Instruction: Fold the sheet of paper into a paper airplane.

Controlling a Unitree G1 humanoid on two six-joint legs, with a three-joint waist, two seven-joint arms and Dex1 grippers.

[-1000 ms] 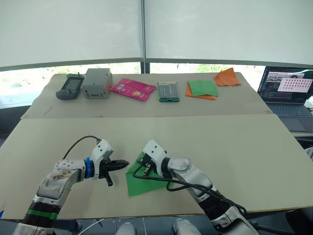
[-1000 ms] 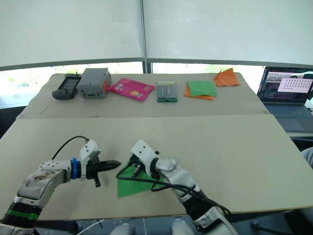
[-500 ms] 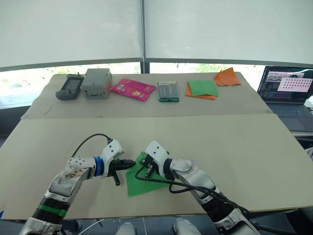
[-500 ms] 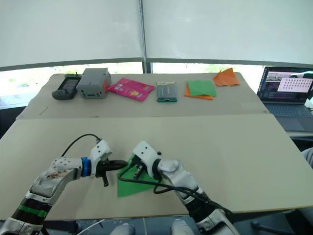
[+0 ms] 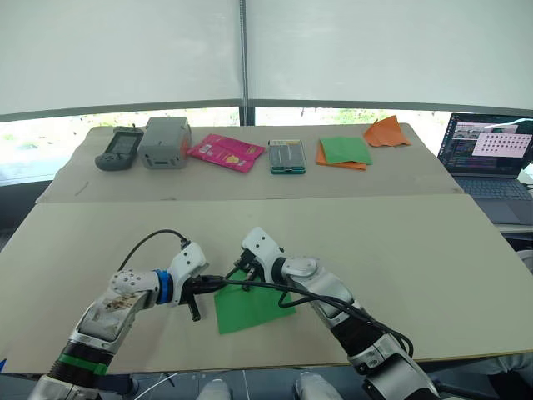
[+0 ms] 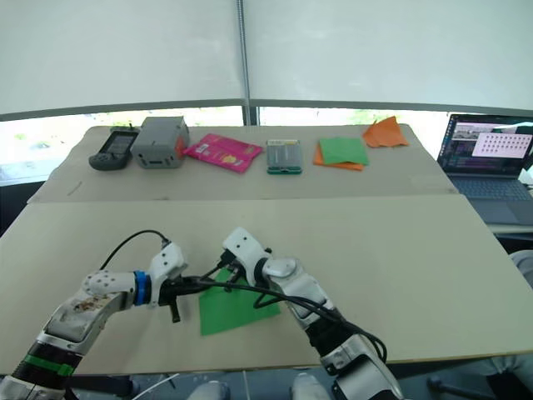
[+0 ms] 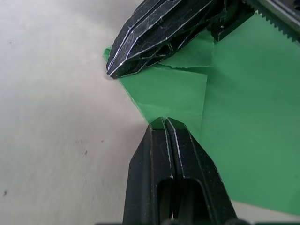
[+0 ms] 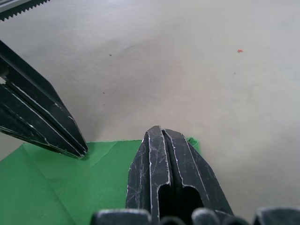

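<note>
The sheet of paper (image 5: 254,307) lies flat on the near table, bright green, with a small folded flap (image 7: 176,91) at its far left corner. My left gripper (image 5: 220,282) is shut, its tips resting on the sheet's left edge (image 7: 164,122). My right gripper (image 5: 246,271) is also shut, its tips (image 8: 159,132) set on the sheet's far corner. The two grippers' tips sit close together, a small gap apart, at that corner. The paper airplane is out of view.
The back table holds a handheld device (image 5: 117,148), a grey box (image 5: 165,142), a pink packet (image 5: 225,152), a small flat box (image 5: 287,156), a green sheet on orange paper (image 5: 344,152) and crumpled orange paper (image 5: 386,132). A laptop (image 5: 491,154) stands at the right.
My left gripper has moved right until its tips reach the sheet's left edge. My right gripper has moved only slightly and is at the far corner of the sheet.
</note>
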